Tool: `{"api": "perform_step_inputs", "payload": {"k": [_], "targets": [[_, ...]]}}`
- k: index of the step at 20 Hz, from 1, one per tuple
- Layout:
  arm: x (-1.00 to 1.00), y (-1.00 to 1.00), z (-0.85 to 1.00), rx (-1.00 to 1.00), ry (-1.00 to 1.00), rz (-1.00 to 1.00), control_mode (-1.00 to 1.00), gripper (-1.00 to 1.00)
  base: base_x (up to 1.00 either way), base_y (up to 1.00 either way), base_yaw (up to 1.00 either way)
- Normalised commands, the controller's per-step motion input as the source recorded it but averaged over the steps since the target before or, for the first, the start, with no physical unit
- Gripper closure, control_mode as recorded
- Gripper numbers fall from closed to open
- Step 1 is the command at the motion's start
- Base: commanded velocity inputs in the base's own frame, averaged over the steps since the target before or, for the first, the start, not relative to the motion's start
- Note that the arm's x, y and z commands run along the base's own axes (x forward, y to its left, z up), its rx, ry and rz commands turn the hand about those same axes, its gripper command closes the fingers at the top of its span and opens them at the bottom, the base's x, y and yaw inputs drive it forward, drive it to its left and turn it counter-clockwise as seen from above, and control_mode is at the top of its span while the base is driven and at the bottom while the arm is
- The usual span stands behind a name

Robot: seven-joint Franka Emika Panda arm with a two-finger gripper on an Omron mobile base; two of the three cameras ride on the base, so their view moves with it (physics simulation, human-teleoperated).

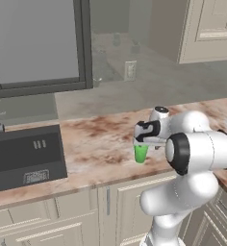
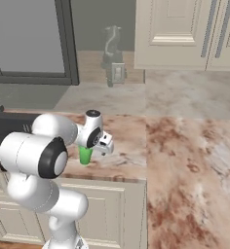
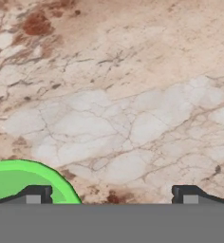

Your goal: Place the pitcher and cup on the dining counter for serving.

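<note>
Gripper [image 3: 111, 193] hangs wide open just above the green cup [image 1: 141, 153], which stands upright on the marbled counter [image 1: 96, 144] beside the sink [image 1: 26, 156].

A counter [image 1: 96, 139] of reddish-brown and cream marbled stone runs over cream cabinets, and it turns a corner toward the near right in the right base view. A small green cup [image 1: 141, 153] stands upright on it near the front edge, and from the hand view its round rim [image 3: 19, 182] shows at the lower left against pale veined stone. A dark sink [image 1: 24, 156] is set into the counter well to the cup's left.
</note>
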Motion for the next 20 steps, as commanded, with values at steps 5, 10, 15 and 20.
{"api": "perform_step_inputs", "payload": {"k": [5, 10, 15, 20], "targets": [[-0.19, 0.06, -0.24, 0.00, 0.00, 0.00, -1.00, 1.00, 0.00, 0.00, 0.00], [0.00, 0.00, -0.01, 0.00, 0.00, 0.00, -1.00, 1.00, 0.00, 0.00, 0.00], [0.00, 0.00, 0.00, 0.00, 0.00, 0.00, -1.00, 1.00, 0.00, 0.00, 0.00], [0.00, 0.00, 0.00, 0.00, 0.00, 0.00, -1.00, 1.00, 0.00, 0.00, 0.00]]}}
